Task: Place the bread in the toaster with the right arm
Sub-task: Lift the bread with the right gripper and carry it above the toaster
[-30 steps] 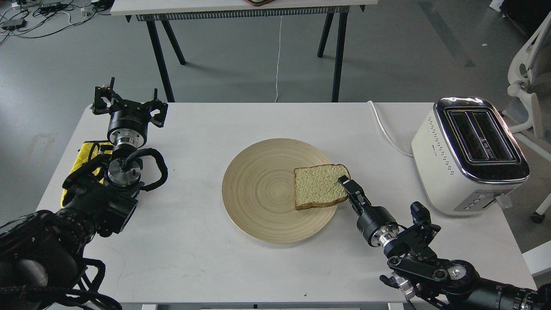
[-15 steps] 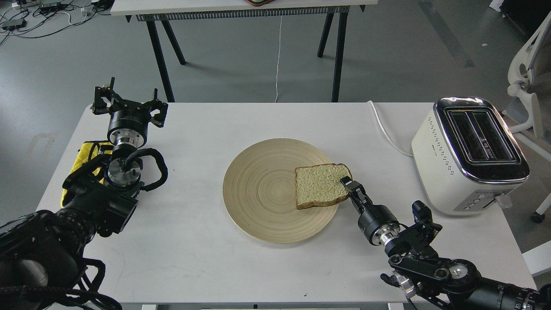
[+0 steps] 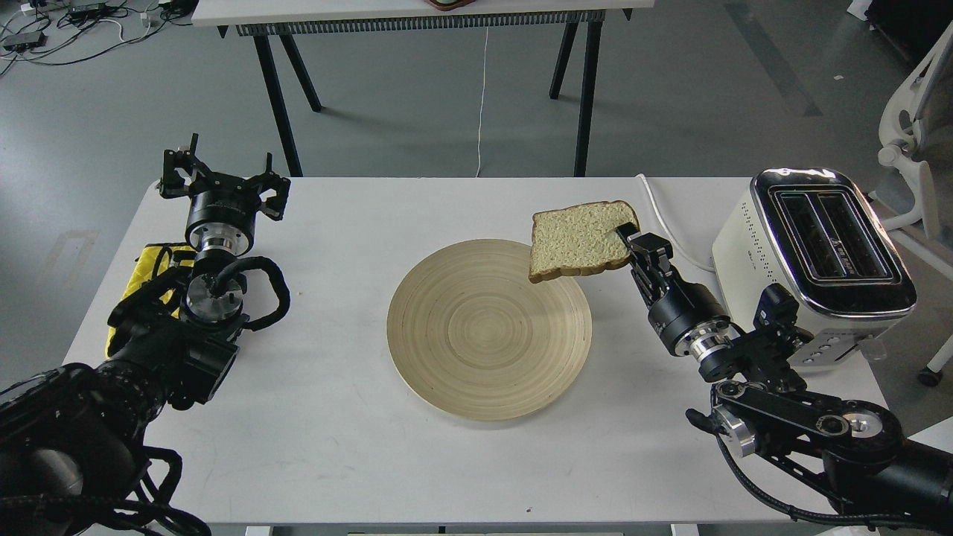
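My right gripper (image 3: 630,240) is shut on the right edge of the bread (image 3: 579,240), a square tan slice with a brown crust. It holds the slice in the air, roughly flat, above the far right rim of the round wooden plate (image 3: 484,335). The cream-white toaster (image 3: 808,268) with its chrome top and two open slots stands to the right of the bread, close behind my right arm. My left gripper (image 3: 222,177) is open and empty at the far left of the table, above the yellow cloth (image 3: 153,268).
The toaster's white cord (image 3: 663,223) runs across the table behind the bread to the far edge. The white table (image 3: 335,447) holds the plate in its middle. A white chair (image 3: 916,149) stands right of the toaster. Another table's black legs stand beyond.
My right gripper has lifted the bread off the plate and carried it up and to the right, toward the toaster. The left arm has not moved.
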Robot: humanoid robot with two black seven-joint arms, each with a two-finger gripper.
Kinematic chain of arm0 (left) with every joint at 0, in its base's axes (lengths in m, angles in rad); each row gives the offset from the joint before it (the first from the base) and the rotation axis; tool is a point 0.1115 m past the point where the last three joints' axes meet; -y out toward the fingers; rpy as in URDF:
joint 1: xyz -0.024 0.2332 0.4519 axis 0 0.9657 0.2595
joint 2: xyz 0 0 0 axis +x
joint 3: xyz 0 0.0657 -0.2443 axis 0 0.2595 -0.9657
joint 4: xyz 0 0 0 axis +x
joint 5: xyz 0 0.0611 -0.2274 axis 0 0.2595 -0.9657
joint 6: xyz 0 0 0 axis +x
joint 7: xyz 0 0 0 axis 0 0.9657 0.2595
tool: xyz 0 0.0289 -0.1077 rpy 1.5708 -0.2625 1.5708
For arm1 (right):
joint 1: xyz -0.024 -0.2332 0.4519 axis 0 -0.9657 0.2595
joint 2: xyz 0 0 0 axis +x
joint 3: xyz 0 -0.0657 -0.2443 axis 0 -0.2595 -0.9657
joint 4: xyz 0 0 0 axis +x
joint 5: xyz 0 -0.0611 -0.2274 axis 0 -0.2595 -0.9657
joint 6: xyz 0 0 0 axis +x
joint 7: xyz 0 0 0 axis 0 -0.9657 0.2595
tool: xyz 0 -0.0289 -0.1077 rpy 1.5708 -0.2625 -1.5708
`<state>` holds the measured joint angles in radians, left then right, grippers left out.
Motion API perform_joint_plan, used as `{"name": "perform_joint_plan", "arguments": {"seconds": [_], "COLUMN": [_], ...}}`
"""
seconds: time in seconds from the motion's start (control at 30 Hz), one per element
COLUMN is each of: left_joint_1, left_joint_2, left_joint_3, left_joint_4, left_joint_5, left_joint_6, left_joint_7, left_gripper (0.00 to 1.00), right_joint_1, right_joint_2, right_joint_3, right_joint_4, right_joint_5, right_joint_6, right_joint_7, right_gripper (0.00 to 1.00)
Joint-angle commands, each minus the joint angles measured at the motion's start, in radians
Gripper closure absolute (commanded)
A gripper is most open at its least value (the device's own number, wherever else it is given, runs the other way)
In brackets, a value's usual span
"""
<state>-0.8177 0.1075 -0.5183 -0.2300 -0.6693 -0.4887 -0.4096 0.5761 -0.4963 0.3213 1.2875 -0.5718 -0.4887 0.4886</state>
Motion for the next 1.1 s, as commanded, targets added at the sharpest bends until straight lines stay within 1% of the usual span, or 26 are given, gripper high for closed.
{"name": "perform_joint_plan", "arguments": {"seconds": [0.0, 0.13, 0.23, 0.37, 0.5, 0.6, 0.8, 0.97, 1.07], "left_joint_1": [0.0, 0.0, 0.0, 0.0, 0.0, 0.0, 0.0, 0.0, 0.0], "left_joint_2": [0.0, 0.0, 0.0, 0.0, 0.0, 0.0, 0.0, 0.0, 0.0], "left_joint_3": [0.0, 0.0, 0.0, 0.0, 0.0, 0.0, 0.0, 0.0, 0.0], "left_joint_4": [0.0, 0.0, 0.0, 0.0, 0.0, 0.0, 0.0, 0.0, 0.0], "left_joint_5": [0.0, 0.0, -0.001, -0.001, -0.001, 0.0, -0.001, 0.0, 0.0], "left_joint_6": [0.0, 0.0, 0.0, 0.0, 0.0, 0.0, 0.0, 0.0, 0.0], "left_joint_7": [0.0, 0.0, 0.0, 0.0, 0.0, 0.0, 0.0, 0.0, 0.0], "left_gripper": [0.0, 0.0, 0.0, 0.0, 0.0, 0.0, 0.0, 0.0, 0.0], "right_joint_1": [0.04, 0.096, 0.107, 0.091, 0.085, 0.085, 0.081, 0.074, 0.074], "right_joint_2": [-0.161, -0.379, -0.537, -0.706, -0.81, -0.829, -0.815, -0.762, -0.749], "right_joint_3": [0.034, 0.038, 0.03, 0.019, -0.04, -0.094, -0.156, -0.163, -0.163], "right_joint_4": [0.094, 0.17, 0.193, 0.191, 0.187, 0.181, 0.138, 0.09, 0.066], "right_joint_5": [0.001, 0.0, -0.003, -0.101, -0.198, -0.207, -0.211, -0.211, -0.211], "right_joint_6": [0.0, 0.0, 0.0, 0.0, 0.0, 0.0, 0.0, 0.0, 0.0], "right_joint_7": [-0.01, -0.019, -0.019, -0.019, -0.021, -0.018, -0.018, -0.021, -0.028], "right_gripper": [0.95, 0.95, 0.95, 0.95, 0.95, 0.95, 0.95, 0.95, 0.95]}}
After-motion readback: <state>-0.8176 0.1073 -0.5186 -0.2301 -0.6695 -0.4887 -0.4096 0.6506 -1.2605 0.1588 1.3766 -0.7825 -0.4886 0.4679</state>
